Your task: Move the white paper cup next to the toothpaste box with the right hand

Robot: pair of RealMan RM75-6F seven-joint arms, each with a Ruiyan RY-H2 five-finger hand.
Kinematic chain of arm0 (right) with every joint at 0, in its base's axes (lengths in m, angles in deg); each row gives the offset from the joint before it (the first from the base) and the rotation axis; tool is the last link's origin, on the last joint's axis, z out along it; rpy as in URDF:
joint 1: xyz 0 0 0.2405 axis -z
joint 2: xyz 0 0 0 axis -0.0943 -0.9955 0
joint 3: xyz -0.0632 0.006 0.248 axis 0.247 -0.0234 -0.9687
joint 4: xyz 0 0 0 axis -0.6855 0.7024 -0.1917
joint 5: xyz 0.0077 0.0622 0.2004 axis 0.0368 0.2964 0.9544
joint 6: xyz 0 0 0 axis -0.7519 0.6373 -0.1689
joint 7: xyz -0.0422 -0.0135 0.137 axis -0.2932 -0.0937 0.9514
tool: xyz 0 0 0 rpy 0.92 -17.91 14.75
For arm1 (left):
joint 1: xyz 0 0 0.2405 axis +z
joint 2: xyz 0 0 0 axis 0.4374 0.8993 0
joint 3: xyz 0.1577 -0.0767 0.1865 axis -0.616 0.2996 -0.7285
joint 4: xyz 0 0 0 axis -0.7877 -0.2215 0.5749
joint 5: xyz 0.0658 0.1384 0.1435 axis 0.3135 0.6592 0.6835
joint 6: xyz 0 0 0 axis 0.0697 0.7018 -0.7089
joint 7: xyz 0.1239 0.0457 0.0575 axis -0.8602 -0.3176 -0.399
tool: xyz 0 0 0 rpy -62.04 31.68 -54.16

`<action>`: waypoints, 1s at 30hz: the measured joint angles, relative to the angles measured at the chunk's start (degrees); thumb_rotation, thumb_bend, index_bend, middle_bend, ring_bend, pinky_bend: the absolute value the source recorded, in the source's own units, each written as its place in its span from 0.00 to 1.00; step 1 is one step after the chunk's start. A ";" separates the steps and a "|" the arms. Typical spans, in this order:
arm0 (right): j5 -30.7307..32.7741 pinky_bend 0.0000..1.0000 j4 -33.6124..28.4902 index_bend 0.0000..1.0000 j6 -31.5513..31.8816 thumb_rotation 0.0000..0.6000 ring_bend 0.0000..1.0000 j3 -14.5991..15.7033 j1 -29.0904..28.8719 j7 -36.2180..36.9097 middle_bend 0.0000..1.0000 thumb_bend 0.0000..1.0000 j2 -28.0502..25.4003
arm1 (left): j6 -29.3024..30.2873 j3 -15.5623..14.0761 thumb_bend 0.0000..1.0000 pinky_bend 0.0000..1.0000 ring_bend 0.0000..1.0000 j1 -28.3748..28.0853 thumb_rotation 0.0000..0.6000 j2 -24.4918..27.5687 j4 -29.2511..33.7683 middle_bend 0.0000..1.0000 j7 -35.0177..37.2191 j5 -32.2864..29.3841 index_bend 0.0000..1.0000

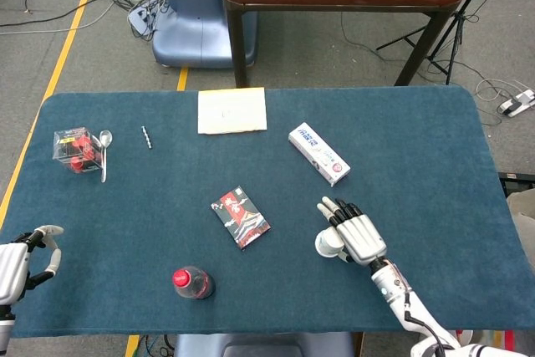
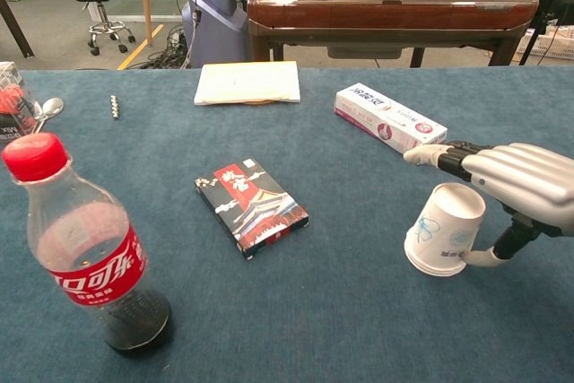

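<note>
The white paper cup [image 2: 442,241] stands upside down on the blue table [image 1: 435,140], tipped a little toward the right side of the chest view, near the front edge and well apart from the toothpaste box [image 2: 389,122], which lies flat farther back. The right hand [image 2: 516,187] arches over the cup with its fingers stretched above the upturned base and the thumb [image 2: 489,258] touching the cup's lower wall on the right; the hand is nearly fully open around the cup and not clamped, so it does not hold it. The left hand [image 1: 18,263] sits at the table's near left corner, fingers loosely curled and apart, holding nothing. The cup is likely very light, thin-walled and easy to crush or knock over, and its smooth tapered side may slip, so a gentle wrap around the middle of the wall, thumb opposite the fingers, seems the safest hold. Counted across both views: 1 cup, 1 toothpaste box, 1 cola bottle [image 2: 87,252], 1 pack of cards [image 2: 251,205], 1 sheet of paper [image 1: 232,110], 1 spoon [image 1: 104,151], 1 small clear box [image 1: 73,148] with red contents, and 1 short beaded strip [image 1: 147,137].
</note>
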 measured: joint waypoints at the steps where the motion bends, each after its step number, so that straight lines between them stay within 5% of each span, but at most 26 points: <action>1: 0.08 0.18 0.40 0.04 0.00 1.00 0.04 -0.11 -0.17 0.15 0.05 0.00 0.33 | 0.01 -0.01 0.46 0.68 0.47 0.02 1.00 0.03 0.01 0.54 0.04 0.01 0.37; 30: -0.19 0.18 13.74 0.04 2.11 1.00 0.04 -3.26 -5.51 6.10 0.05 0.00 11.56 | 0.02 -0.11 0.46 0.68 0.47 0.28 1.00 0.45 0.36 0.54 0.28 0.06 0.37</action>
